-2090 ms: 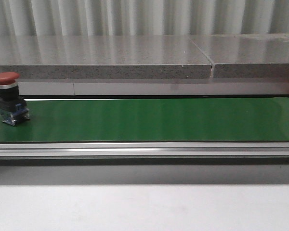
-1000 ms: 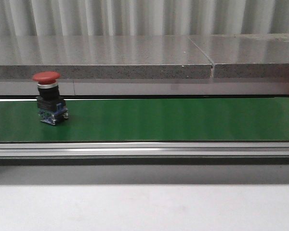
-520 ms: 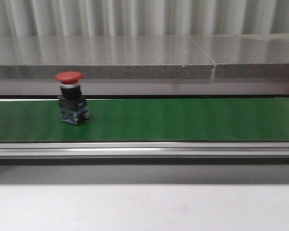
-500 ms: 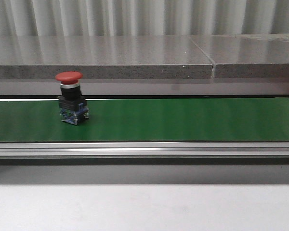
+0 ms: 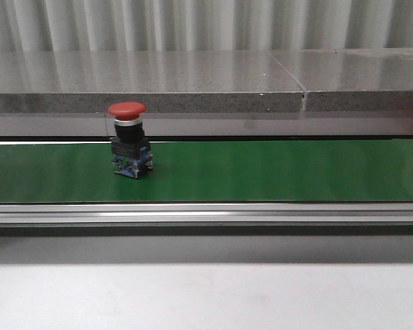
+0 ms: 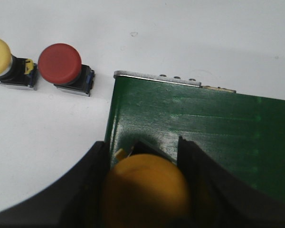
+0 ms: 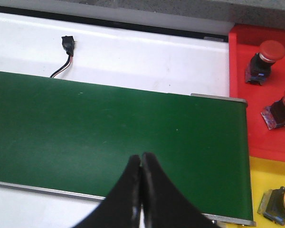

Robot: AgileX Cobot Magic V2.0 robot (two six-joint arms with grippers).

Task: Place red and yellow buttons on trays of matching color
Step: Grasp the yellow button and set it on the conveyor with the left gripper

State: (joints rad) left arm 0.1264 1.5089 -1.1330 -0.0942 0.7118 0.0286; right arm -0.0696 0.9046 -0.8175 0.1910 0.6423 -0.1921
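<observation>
Our left gripper (image 6: 145, 190) clamps a blurred, half-cropped yellow button (image 6: 145, 192) over the green belt's (image 6: 204, 128) end; our right gripper (image 7: 141, 166) hangs pressed together above open belt. A mushroom-capped red button (image 5: 129, 148) stands upright left of centre. Red tray (image 7: 237, 95) and yellow tray (image 7: 263, 175) are cut off.

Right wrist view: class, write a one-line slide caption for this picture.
Shut right claw above the green conveyor belt, with two red buttons on the red tray beyond the belt's end.
</observation>
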